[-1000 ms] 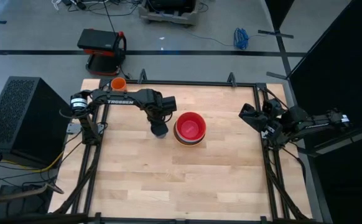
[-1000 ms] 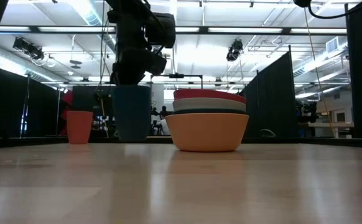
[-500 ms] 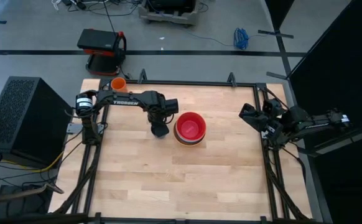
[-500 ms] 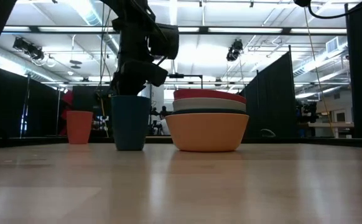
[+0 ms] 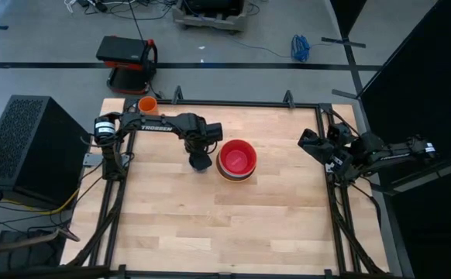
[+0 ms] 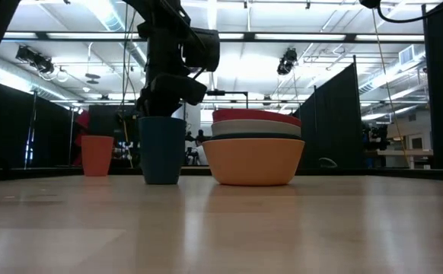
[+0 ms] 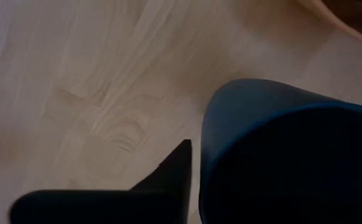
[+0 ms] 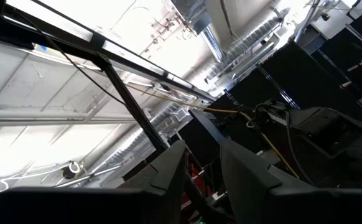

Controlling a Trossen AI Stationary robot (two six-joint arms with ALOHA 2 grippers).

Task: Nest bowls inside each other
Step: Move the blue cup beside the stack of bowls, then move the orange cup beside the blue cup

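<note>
Left gripper [image 5: 200, 157] at small dark blue plastic cup [image 6: 161, 149] standing on wood surface [image 5: 272, 209]; finger state unclear. Nested bowl stack [image 5: 236, 160], red plastic bowl on top, just beside gripper, toward right arm. Right gripper [image 5: 315, 145] parked well apart, fingers slightly parted, holding nothing; left arm nearer.

Industrial lab / robotics test hall: open ceiling w/ exposed ducts [image 8: 255, 34] & strip lights [image 6: 92, 11], black curtain partitions [image 6: 332, 125] betw. bays, grey concrete floor [image 5: 47, 46] w/ loose cables [image 5: 301, 48], wood-top bench [image 5: 272, 209] in a metal frame.
</note>
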